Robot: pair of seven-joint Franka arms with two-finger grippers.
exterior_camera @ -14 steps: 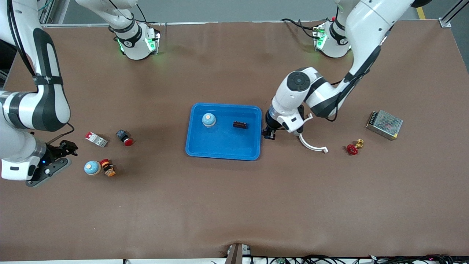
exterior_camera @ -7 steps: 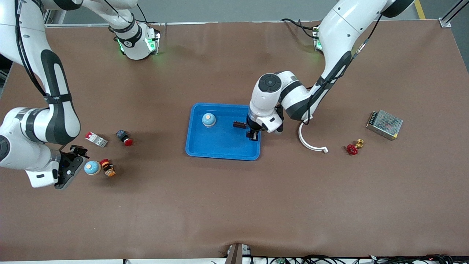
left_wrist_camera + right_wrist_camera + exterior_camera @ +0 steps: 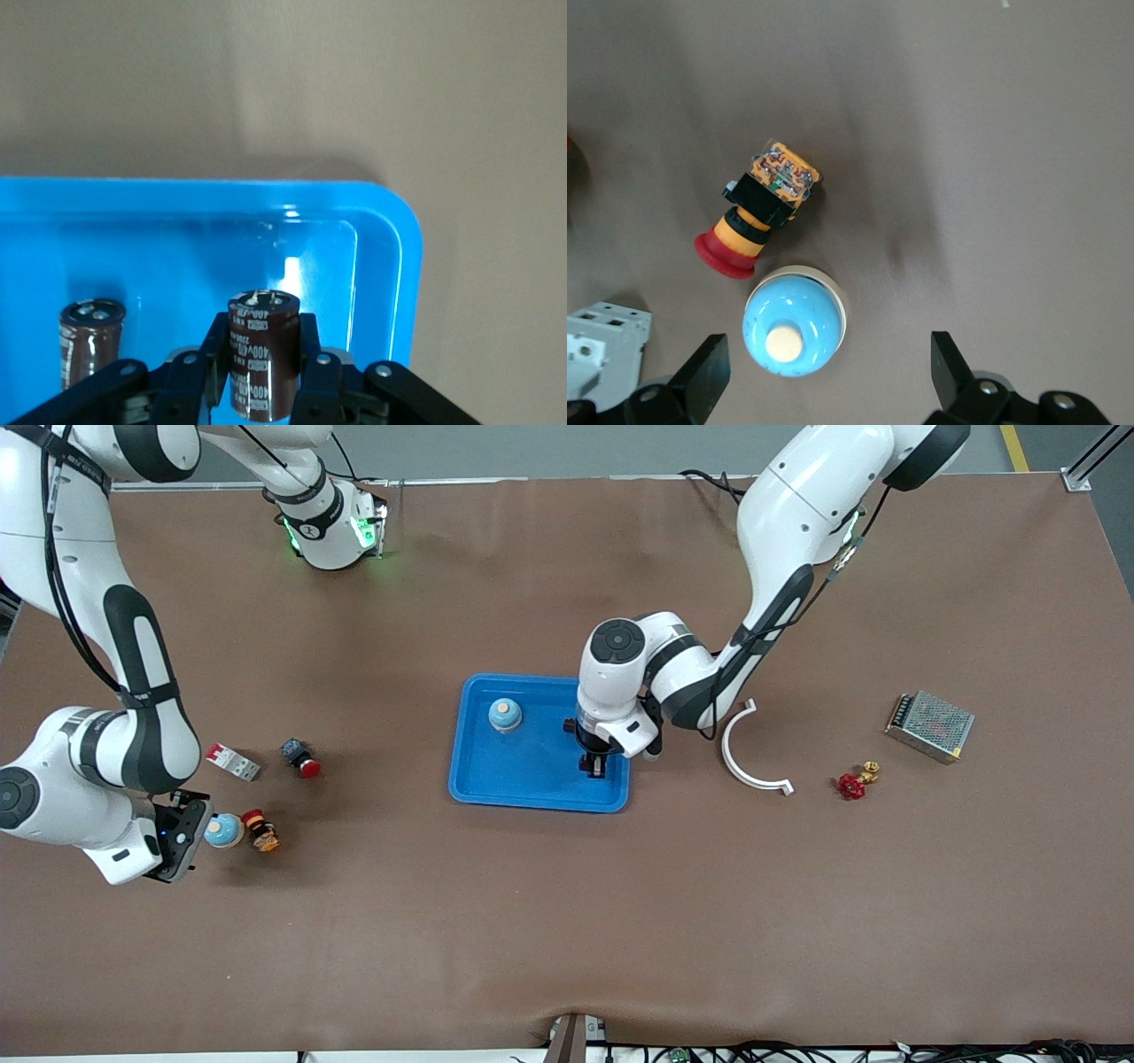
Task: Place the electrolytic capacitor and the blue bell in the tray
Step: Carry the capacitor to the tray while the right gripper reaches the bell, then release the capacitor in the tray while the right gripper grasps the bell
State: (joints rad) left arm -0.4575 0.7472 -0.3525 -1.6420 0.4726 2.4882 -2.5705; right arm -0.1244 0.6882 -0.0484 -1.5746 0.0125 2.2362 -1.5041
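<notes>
- The tray (image 3: 532, 779) is located at the middle of the table, and its raised rim (image 3: 390, 239) is also seen in the left wrist view.
- A blue bell (image 3: 505, 714) is set inside the tray, near the rim that faces the robot bases.
- The left gripper (image 3: 593, 766) is held over the tray, at the end toward the left arm.
- An electrolytic capacitor (image 3: 262, 354) is clamped between the left gripper's fingers (image 3: 323, 376); its brown printed sleeve is seen upright in the left wrist view.
- A second capacitor (image 3: 90, 341) is seen in the tray, beside the clamped one.
- The right gripper (image 3: 182, 834) is positioned at the right arm's end of the table, with its fingers (image 3: 700, 372) spread wide.
- A second blue bell (image 3: 794, 323) is framed between the spread fingers on the bare table; no contact with either finger is visible.
- A red-capped push button (image 3: 757, 221) lies just beside that bell.
- A small white and red block (image 3: 232, 762) and another red-capped button (image 3: 301, 758) lie farther from the front camera than that bell.
- A white curved piece (image 3: 749, 757), a red valve handle (image 3: 852, 784) and a meshed metal box (image 3: 930, 726) are found toward the left arm's end of the table.
</notes>
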